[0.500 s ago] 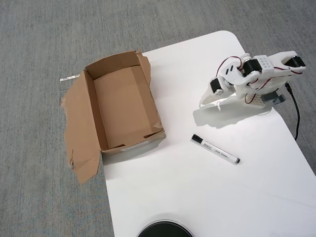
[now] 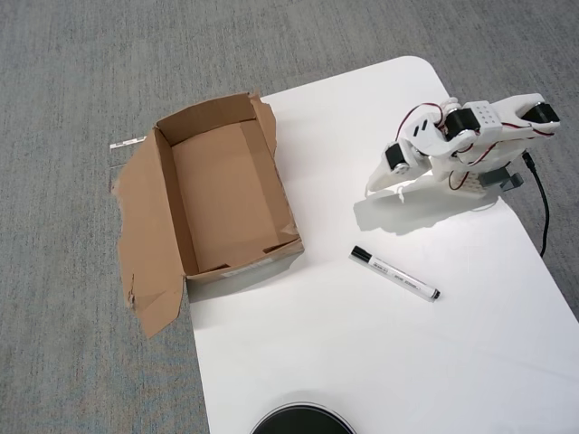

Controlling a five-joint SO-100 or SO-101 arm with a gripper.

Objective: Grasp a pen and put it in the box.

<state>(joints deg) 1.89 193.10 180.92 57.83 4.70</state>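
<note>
The pen (image 2: 394, 274), white with a black cap at its upper-left end, lies flat on the white table in the overhead view, angled down to the right. The box (image 2: 222, 194) of brown cardboard stands open and empty to the pen's left, with a large ragged flap (image 2: 149, 244) folded outward on its left side. My gripper (image 2: 375, 188) is at the upper right, above the pen and apart from it. The white arm is folded behind it. The fingers point down-left, appear closed together and hold nothing.
The white table (image 2: 362, 362) ends under the box; grey carpet (image 2: 72, 90) surrounds it. A black round object (image 2: 303, 420) pokes in at the bottom edge. A black cable (image 2: 543, 208) runs down the table's right edge from the arm's base.
</note>
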